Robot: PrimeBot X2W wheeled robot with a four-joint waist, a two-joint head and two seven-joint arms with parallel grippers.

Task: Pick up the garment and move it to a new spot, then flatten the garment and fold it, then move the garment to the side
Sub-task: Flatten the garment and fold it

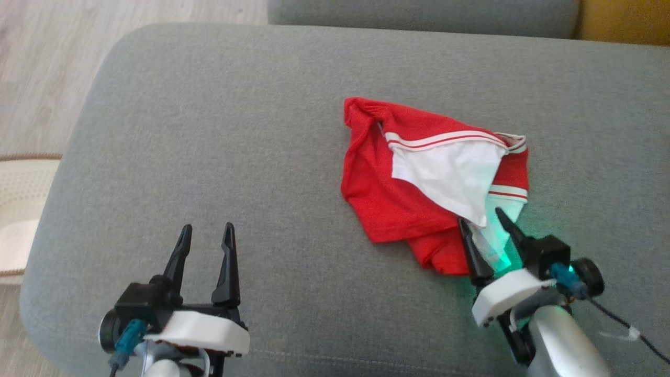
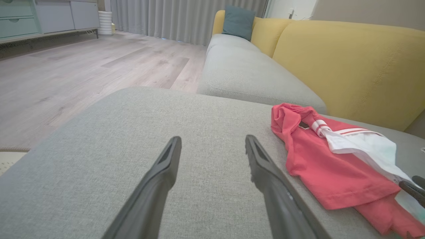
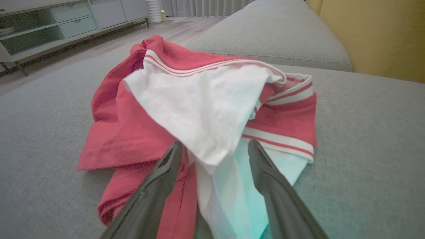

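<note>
A crumpled red and white garment [image 1: 413, 183] with striped trim lies on the grey cushion [image 1: 235, 131], right of centre. It also appears at the right in the left wrist view, garment [image 2: 332, 166], and close up in the right wrist view, garment [image 3: 199, 106]. My right gripper [image 1: 484, 222] is open at the garment's near edge, its fingers straddling a white flap of the cloth [image 3: 215, 186]. My left gripper [image 1: 207, 233] stands open over bare cushion at the lower left, well apart from the garment, with nothing between its fingers [image 2: 166, 166].
The cushion's left edge drops to a wooden floor [image 1: 42, 63] and a pale basket [image 1: 21, 209]. A yellow sofa back [image 2: 348, 63] rises behind the seat. A second grey seat cushion [image 2: 245, 73] lies beyond. A low cabinet [image 3: 66, 23] stands across the room.
</note>
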